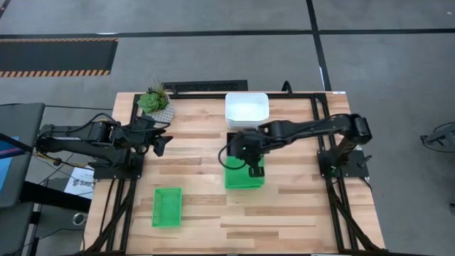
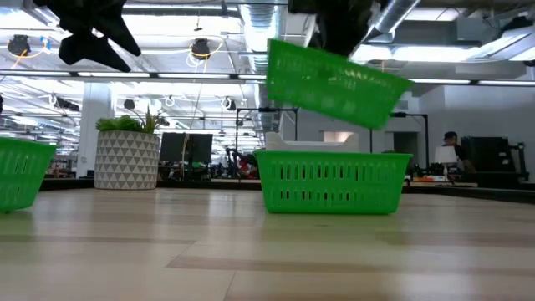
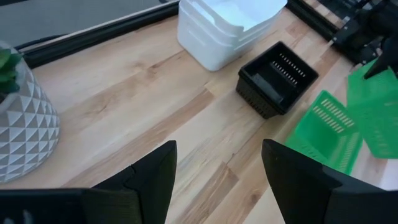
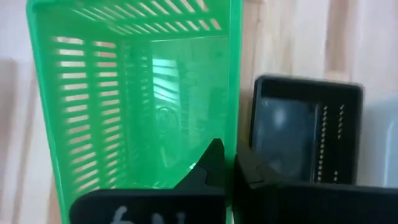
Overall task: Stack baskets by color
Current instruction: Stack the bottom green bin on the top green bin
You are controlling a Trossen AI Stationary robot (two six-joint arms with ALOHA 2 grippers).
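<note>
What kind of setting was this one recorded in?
Most likely a robotics lab or open industrial workspace: a wooden table in a black frame on grey floor with hazard striping, exposed ceiling ducts, and a person at workstations behind.

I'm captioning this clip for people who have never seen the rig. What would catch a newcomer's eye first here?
The tilted green basket hanging in the air, pinched by its wall in the right gripper, directly above a second green basket standing mid-table. A third green basket lies alone toward the front left. Behind them sit the white stack and a black basket, while the left gripper waits open near the potted plant.
</note>
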